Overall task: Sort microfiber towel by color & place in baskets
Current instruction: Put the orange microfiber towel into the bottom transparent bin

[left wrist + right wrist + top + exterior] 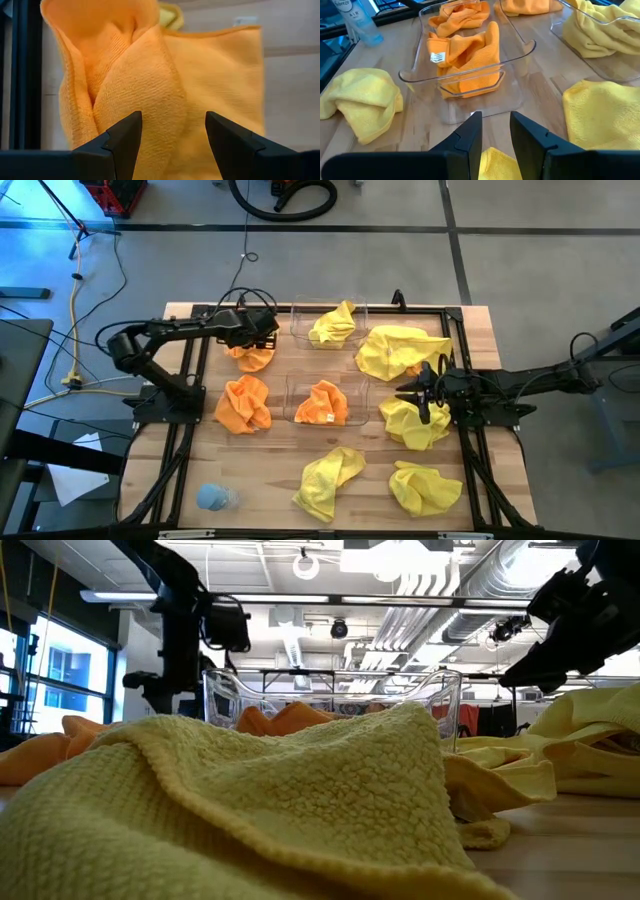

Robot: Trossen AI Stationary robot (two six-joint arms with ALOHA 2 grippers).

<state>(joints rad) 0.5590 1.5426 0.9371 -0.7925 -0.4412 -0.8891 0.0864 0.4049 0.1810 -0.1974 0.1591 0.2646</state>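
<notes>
L fingers (172, 145) apart w/ orange towel (165, 85) between; R fingers (496, 137) apart above yellow towel (492, 165).

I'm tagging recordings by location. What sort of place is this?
Probably a robotics lab or workshop in an industrial-style building: exposed ceiling ducts and pipes overhead, a wooden table ringed by a black metal frame, and cables trailing over a bare concrete floor.

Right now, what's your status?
Left gripper open over an orange towel at the back left. Right gripper empty above a yellow towel. One orange towel in the near basket. Nothing blocking.
</notes>
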